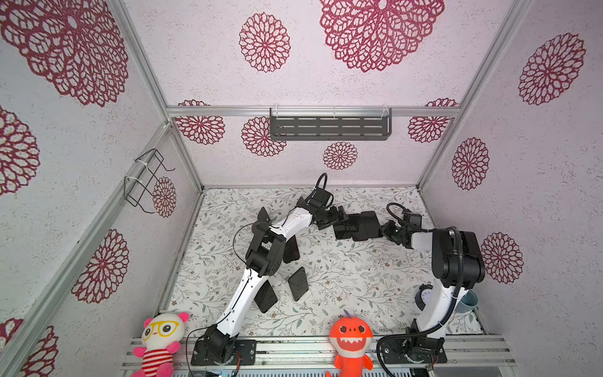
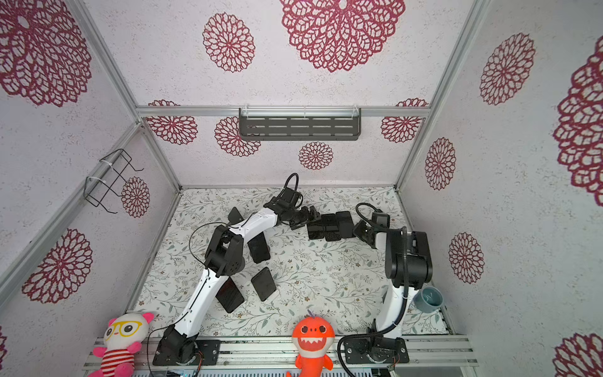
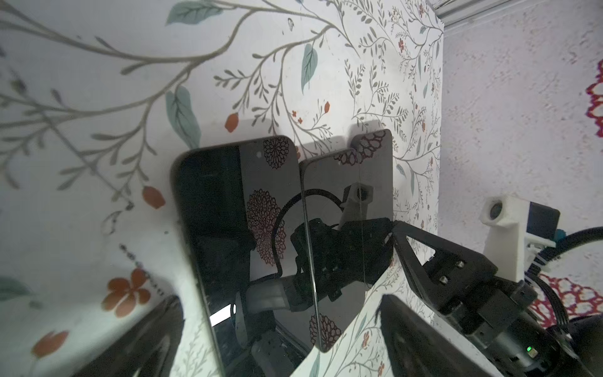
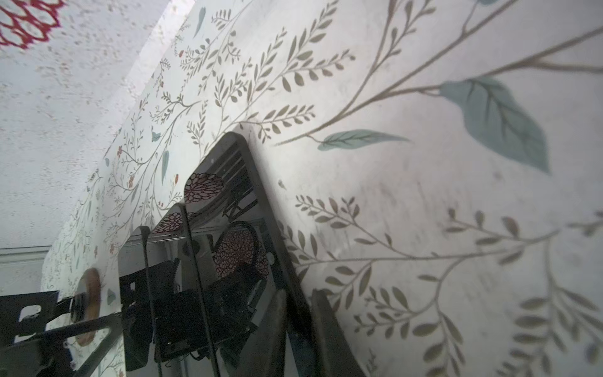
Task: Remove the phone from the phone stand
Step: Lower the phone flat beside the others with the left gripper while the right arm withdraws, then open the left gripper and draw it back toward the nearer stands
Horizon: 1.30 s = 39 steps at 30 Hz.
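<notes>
the phone (image 3: 222, 235) lies far back on the surface (image 1: 342, 277), first in a row of three glossy dark slabs, its long edge touching the second slab (image 3: 336, 248). which piece is the phone stand i can't make out. my left hand (image 1: 337, 218) is released, its fingers (image 3: 411, 326) spread wide to either side of the row's near end. my right hand (image 1: 386, 228) is clenched on the edge of the third slab (image 3: 375, 169), at the opposite end.

my worries: the slabs sit so tight together that closing the left hand could catch two edges at once, or shove the whole row sideways. the faces look slick and thin, so a shallow pinch may slide off. the right hand holds only an edge, so the slab could pivot. loose phones (image 1: 298, 284) lie near my left arm, and a careless pullback might sweep them.
</notes>
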{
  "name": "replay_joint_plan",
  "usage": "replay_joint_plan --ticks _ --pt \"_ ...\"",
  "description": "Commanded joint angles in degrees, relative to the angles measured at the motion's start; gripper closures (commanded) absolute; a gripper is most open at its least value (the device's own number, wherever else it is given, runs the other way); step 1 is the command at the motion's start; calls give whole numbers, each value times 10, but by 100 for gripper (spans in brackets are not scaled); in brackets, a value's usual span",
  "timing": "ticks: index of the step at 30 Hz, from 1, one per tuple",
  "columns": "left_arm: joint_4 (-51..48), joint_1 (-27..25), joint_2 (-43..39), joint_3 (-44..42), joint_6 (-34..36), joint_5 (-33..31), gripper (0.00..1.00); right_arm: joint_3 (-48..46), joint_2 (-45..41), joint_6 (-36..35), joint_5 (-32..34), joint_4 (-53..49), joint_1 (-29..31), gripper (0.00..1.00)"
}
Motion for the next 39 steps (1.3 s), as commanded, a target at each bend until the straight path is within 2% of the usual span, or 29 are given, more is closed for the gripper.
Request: replay_joint_plan --ticks 1,13,26,31,39 --pt "-46 4 -15 -23 19 -20 2 -11 -3 16 -27 9 -1 80" --pt "-37 -3 -90 -26 46 -11 2 -21 -4 25 -49 27 12 79" --pt "-46 -17 -155 -36 80 -35 2 4 10 22 -52 14 35 77" --pt "-50 -20 -181 -43 86 -41 2 31 5 -6 -12 -34 24 70" --pt "-28 -25 -250 -84 96 -45 2 96 61 7 -16 -38 13 71"
